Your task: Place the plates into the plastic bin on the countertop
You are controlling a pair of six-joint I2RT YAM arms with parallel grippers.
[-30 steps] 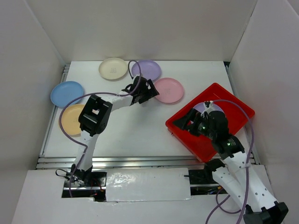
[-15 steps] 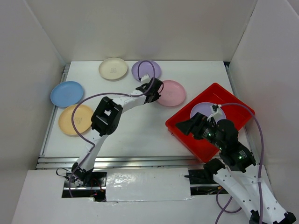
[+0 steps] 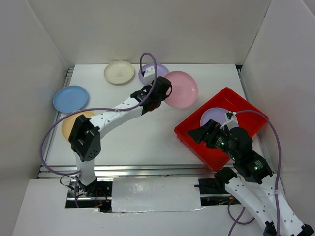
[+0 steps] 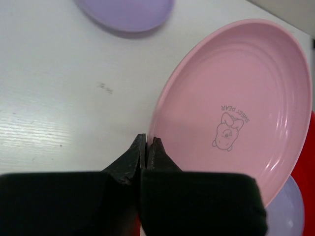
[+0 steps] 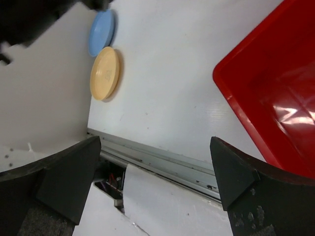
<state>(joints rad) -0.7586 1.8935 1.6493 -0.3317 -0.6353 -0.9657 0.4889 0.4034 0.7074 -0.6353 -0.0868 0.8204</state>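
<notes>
My left gripper (image 3: 163, 91) (image 4: 146, 142) is shut on the near rim of the pink plate (image 3: 182, 88) (image 4: 236, 108), which hangs tilted above the countertop (image 3: 142, 132). A purple plate (image 3: 147, 73) (image 4: 125, 10) lies just behind it. The cream plate (image 3: 119, 72), blue plate (image 3: 71, 98) (image 5: 102, 32) and yellow-orange plate (image 3: 68, 124) (image 5: 105, 73) rest at the back and left. The red plastic bin (image 3: 227, 92) (image 5: 266, 98) holds one pale purple plate (image 3: 215, 116). My right gripper (image 3: 201, 133) (image 5: 155, 142) is open and empty above the bin's near left corner.
White walls close in the countertop at the back and both sides. A metal rail (image 3: 147, 169) (image 5: 162, 157) runs along the near edge. The left arm's purple cable (image 3: 147, 61) loops over the purple plate. The left arm partly covers the yellow-orange plate.
My left gripper closed on the pink plate's rim and raised it, tilted, off the countertop slightly toward the back. The right gripper drew back from the bin's purple plate, still open.
</notes>
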